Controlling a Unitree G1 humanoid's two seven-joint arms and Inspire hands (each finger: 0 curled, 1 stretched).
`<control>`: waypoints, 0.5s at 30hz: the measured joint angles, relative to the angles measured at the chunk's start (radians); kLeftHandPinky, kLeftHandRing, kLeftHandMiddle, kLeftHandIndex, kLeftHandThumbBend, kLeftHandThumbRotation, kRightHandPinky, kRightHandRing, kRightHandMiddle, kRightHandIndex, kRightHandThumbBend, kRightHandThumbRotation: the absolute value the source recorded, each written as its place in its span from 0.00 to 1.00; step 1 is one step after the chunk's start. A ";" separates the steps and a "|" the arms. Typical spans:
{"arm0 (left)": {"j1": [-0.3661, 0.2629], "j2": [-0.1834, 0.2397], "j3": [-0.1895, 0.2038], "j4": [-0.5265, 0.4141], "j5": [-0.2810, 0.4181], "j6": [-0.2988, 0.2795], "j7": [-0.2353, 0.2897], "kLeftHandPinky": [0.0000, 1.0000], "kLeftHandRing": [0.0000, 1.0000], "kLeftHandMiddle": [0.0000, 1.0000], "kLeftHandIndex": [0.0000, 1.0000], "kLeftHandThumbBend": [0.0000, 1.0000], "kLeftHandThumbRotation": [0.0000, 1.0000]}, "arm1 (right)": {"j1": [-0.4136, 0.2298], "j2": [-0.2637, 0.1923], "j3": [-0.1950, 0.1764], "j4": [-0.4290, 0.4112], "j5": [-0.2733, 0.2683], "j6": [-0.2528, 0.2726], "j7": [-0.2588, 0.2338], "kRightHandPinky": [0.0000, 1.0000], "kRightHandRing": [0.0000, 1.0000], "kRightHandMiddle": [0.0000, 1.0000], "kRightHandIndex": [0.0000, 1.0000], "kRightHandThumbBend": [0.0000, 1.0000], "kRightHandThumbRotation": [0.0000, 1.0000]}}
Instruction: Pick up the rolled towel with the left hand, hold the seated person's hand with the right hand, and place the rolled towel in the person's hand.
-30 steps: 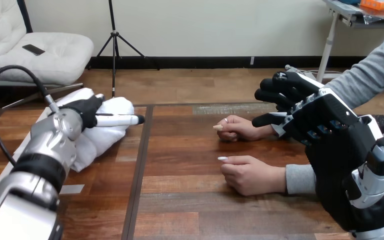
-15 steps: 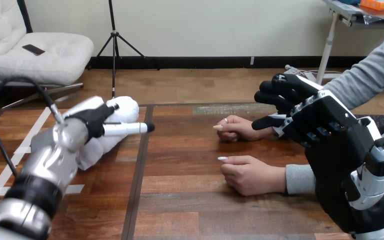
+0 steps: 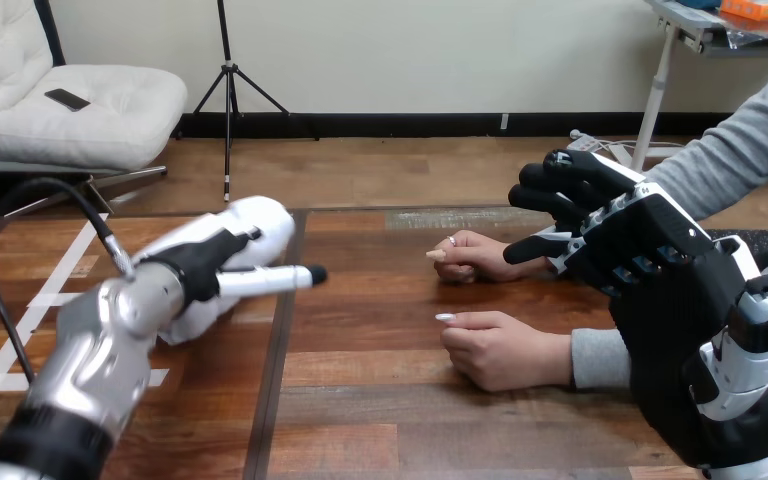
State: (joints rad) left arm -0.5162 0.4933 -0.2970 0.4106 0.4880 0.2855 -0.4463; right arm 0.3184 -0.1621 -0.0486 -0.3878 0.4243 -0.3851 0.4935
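The rolled towel (image 3: pixel 260 222) is white and sits in my left hand (image 3: pixel 200 268), whose fingers are curled round it while the thumb (image 3: pixel 272 280) points right. Hand and towel are over the table's left half, with the thumb reaching past the dark seam. The person's two hands rest loosely closed on the table: the far hand (image 3: pixel 477 257) and the near hand (image 3: pixel 505 350). My right hand (image 3: pixel 625 240) hangs over the far hand's wrist with fingers loosely bent and nothing in it. Its thumb (image 3: pixel 528 245) points at that hand, and I cannot tell whether they touch.
A dark seam (image 3: pixel 278 340) runs front to back down the wooden table (image 3: pixel 380 420). The person's grey sleeve (image 3: pixel 600 357) lies on the table at the right, partly behind my right arm.
My left hand has carried the towel to the right, nearer the seam and the person's hands. My right hand and the person's hands have stayed put.
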 measured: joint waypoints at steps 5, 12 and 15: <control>0.054 0.000 0.004 -0.087 -0.025 0.011 -0.035 0.90 0.97 0.98 0.97 0.98 0.85 | 0.000 0.000 0.000 0.000 0.000 0.000 0.000 0.62 0.81 0.81 0.79 0.87 0.97; 0.126 -0.001 0.004 -0.192 -0.051 0.021 -0.057 0.92 0.99 1.00 0.98 0.96 0.83 | -0.003 0.001 0.001 0.003 -0.002 0.000 -0.001 0.61 0.81 0.81 0.79 0.88 0.97; 0.150 -0.001 0.004 -0.230 -0.052 0.025 -0.057 0.93 0.99 1.00 0.99 0.94 0.82 | -0.005 0.001 0.001 0.003 -0.005 0.000 -0.004 0.61 0.81 0.81 0.78 0.87 0.97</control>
State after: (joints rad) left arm -0.3660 0.4923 -0.2932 0.1802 0.4358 0.3107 -0.5032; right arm 0.3134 -0.1613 -0.0477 -0.3844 0.4190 -0.3847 0.4895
